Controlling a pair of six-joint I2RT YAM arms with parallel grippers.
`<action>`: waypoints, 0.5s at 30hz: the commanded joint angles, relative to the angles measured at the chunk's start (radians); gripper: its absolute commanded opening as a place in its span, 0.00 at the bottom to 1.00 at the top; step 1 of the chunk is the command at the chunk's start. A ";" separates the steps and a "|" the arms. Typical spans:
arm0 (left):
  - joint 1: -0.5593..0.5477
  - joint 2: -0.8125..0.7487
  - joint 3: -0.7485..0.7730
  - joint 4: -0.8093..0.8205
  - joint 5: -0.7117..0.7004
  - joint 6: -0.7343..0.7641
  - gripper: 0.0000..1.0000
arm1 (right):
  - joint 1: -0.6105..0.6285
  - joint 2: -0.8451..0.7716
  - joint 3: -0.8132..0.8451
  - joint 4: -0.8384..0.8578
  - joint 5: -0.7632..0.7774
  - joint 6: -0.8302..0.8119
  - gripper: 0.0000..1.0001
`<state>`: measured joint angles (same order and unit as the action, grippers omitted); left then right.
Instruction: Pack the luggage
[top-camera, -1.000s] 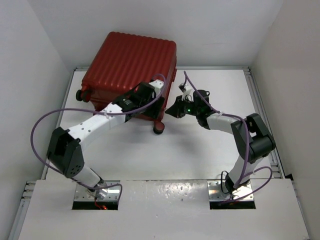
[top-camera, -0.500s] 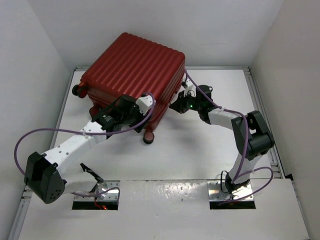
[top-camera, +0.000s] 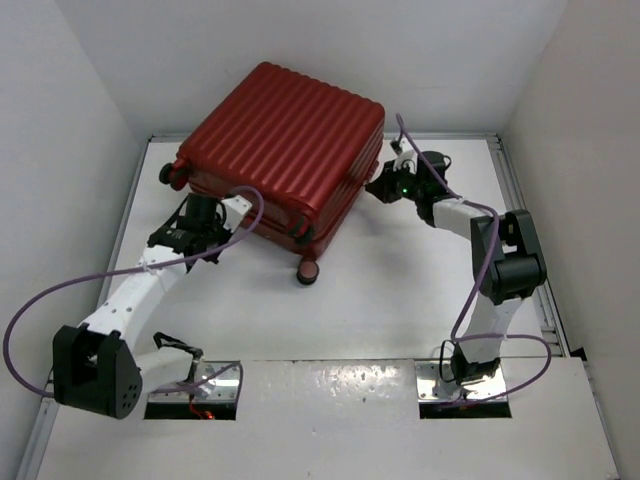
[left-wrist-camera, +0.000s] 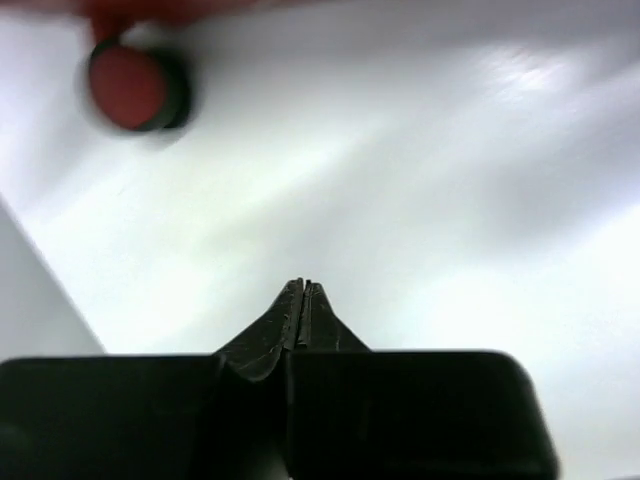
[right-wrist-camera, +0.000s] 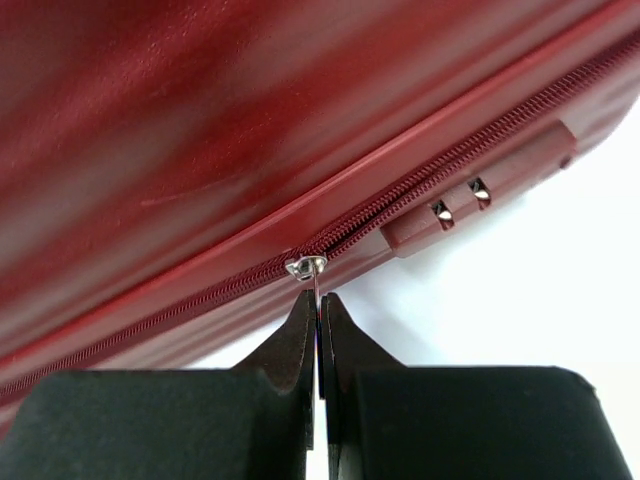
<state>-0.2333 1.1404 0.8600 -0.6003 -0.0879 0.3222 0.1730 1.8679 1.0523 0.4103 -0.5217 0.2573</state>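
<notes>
Left pincer (top-camera: 200, 215), seen from above, sits at the lower-left edge of the luggage (top-camera: 285, 150), which lies closed, ribbed shell up, upper centre on the table (top-camera: 400, 300); the right pincer (top-camera: 385, 188) meets its right edge. Count: one case, two arms, at least two wheels (top-camera: 308, 272). Left wrist view: fingers (left-wrist-camera: 290, 312) pressed together on nothing, one blurred wheel (left-wrist-camera: 135, 88) upper left. Right wrist view: that pincer is clenched on the zipper pull (right-wrist-camera: 307, 268), beside one lock (right-wrist-camera: 455, 205) with two dials. Filling seems finished; I judge zipping remains, how much I cannot tell.
</notes>
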 joint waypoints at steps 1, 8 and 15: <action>0.064 0.051 0.022 0.017 -0.064 0.040 0.00 | -0.135 0.010 0.057 0.013 0.186 -0.064 0.00; 0.152 0.065 0.190 0.048 0.247 -0.037 0.46 | -0.152 0.030 0.084 0.016 0.100 -0.052 0.00; -0.043 0.065 0.402 0.002 0.457 -0.158 0.95 | -0.118 0.028 0.063 0.027 0.069 -0.047 0.00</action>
<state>-0.2062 1.2266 1.1625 -0.5907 0.2253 0.2287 0.0753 1.8992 1.0988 0.3962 -0.5121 0.2394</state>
